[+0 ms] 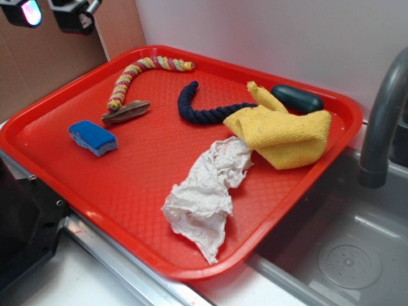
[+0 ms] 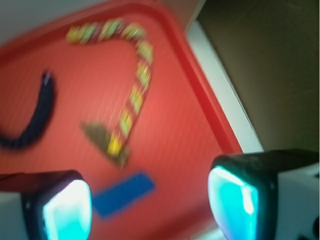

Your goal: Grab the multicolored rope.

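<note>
- The multicolored rope (image 2: 131, 75) lies ahead of the end effector (image 2: 150, 202) on the red tray (image 2: 170, 150), bent like a hook: long leg running away, far end turning left.
- Its near tip touches a brown piece (image 2: 105, 142); a blue sponge (image 2: 122, 195) lies nearer, a navy rope (image 2: 35, 120) left.
- End effector wide open, empty, above the tray.
- Only the exterior view shows the yellow cloth (image 1: 287, 134) and white rag (image 1: 207, 191).

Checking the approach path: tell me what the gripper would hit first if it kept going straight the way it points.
Probably the red plastic tray, just beside the striped multicolored rope. The open gripper looks unobstructed, though blur leaves depth unclear.
</note>
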{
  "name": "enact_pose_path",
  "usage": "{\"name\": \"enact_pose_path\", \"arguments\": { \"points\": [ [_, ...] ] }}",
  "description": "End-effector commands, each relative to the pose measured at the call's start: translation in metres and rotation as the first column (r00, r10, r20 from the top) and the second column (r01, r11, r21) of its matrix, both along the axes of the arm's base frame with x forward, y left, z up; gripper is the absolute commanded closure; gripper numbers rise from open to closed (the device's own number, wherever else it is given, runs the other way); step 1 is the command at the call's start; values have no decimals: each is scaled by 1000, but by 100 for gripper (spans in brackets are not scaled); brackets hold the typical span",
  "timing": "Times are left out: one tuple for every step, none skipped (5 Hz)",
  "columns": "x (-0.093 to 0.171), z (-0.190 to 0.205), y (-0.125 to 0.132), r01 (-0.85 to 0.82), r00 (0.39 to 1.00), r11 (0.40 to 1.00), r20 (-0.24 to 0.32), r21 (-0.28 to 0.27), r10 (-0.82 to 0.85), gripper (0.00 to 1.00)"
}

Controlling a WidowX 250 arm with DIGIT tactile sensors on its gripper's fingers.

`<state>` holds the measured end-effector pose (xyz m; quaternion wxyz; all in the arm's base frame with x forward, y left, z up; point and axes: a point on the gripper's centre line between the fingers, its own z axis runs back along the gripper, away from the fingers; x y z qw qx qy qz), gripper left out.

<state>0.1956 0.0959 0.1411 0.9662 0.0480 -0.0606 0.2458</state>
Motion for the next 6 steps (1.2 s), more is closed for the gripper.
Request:
{"name": "enact_pose_path", "arguments": {
  "points": [
    [38,-41,19,-143,987,987,86,72,137,0],
    [22,-79,12,-265,964,964,24,-18,266,0],
    [22,-98,14,-262,965,965,-22,-8,262,0],
    [-3,-126,25,-240,969,971,-55,-12,240,0],
    [-5,-139,23,-206,975,978,-86,-15,204,0],
    [-14,-142,18,-165,983,986,-80,8,165,100]
  ]
}}
